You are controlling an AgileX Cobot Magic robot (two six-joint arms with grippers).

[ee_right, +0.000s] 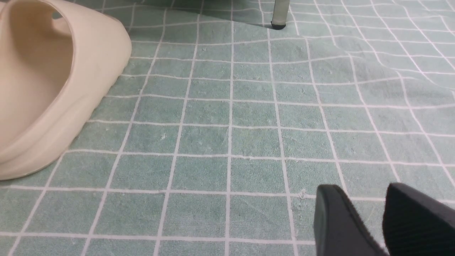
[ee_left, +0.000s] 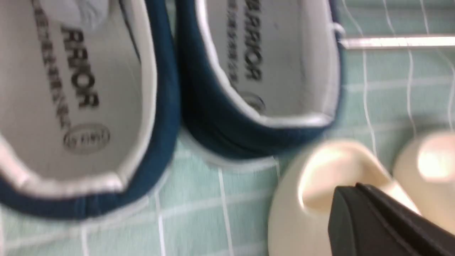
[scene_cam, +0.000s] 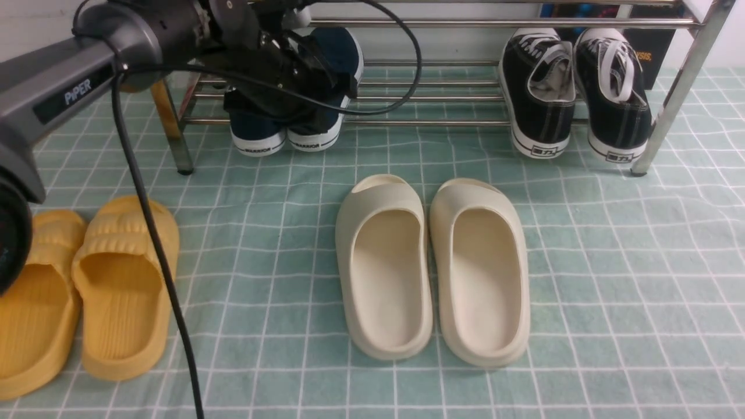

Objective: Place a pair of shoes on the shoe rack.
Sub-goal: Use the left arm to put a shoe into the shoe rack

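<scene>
In the front view's upper left, the pair of shoes (scene_cam: pixel 308 137) sits at the left end of the shoe rack (scene_cam: pixel 430 122), heels over the front bar. A stretch of open bars separates it from the black sneakers (scene_cam: pixel 576 93) at upper right. The left claw (ee_left: pixel 355 206), pressed together and holding nothing, hangs near those heels. The right claw (ee_right: pixel 362 193), slightly spread, is over open checked cloth (ee_right: pixel 249 142) beside the cream slides (scene_cam: pixel 384 262).
</scene>
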